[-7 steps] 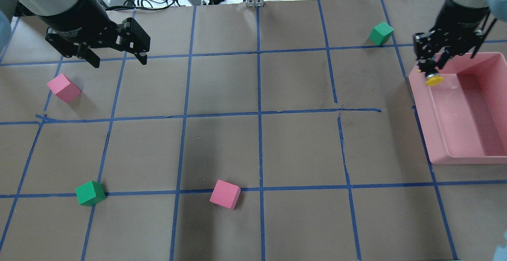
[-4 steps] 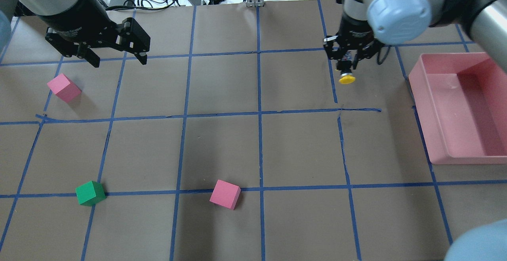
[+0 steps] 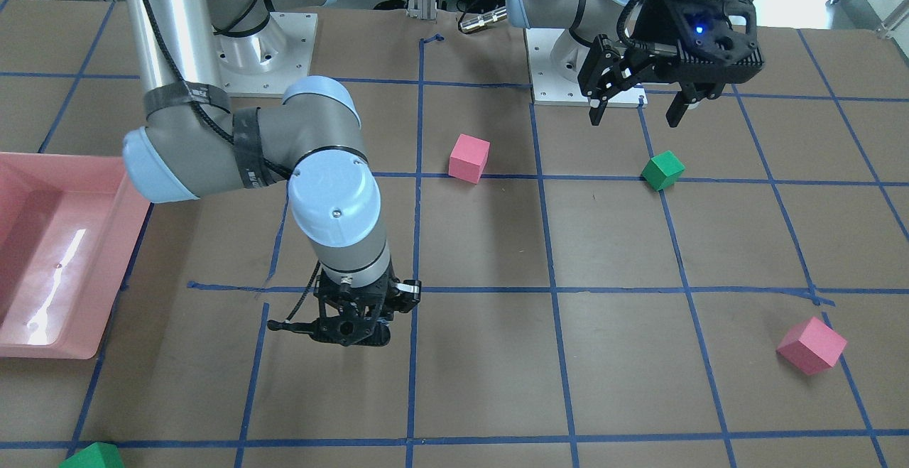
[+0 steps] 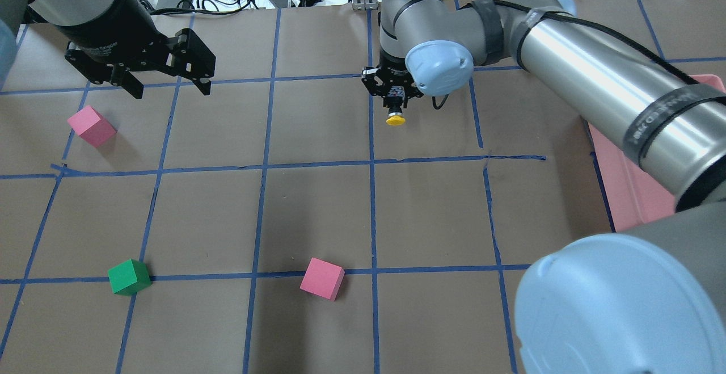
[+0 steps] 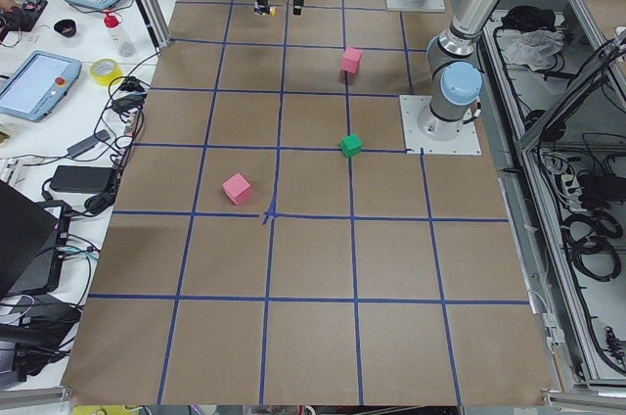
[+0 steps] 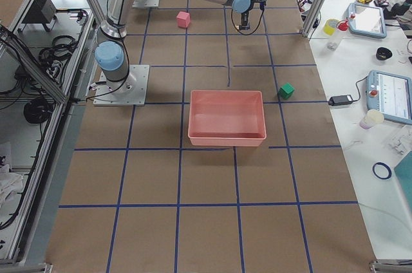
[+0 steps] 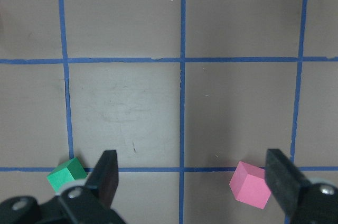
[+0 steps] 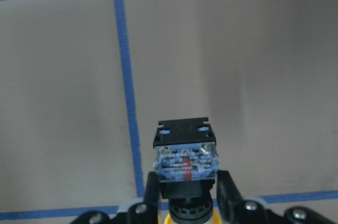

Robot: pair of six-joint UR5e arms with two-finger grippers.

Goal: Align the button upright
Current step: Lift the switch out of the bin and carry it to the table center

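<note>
The button (image 4: 395, 117) has a yellow cap, a black body and a grey-white contact block. My right gripper (image 4: 395, 108) is shut on its black body and holds it low over the table's far middle, just right of the centre tape line. In the right wrist view the contact block (image 8: 185, 155) sticks out past the fingers (image 8: 225, 186), with the yellow cap at the bottom edge. The front-facing view shows this gripper (image 3: 353, 327) close to the paper; the button is hidden there. My left gripper (image 4: 169, 85) is open and empty at the far left, also seen from the front (image 3: 634, 109).
A pink bin (image 3: 71, 349) stands on the robot's right, partly hidden by the arm in the overhead view (image 4: 615, 192). Pink cubes (image 4: 91, 126) (image 4: 322, 278) and a green cube (image 4: 129, 277) lie on the paper. Another green cube (image 3: 92, 456) lies beyond the bin.
My right arm has carried the button leftward, from over the pink bin's far corner to the table's far middle. The left arm has not moved.
</note>
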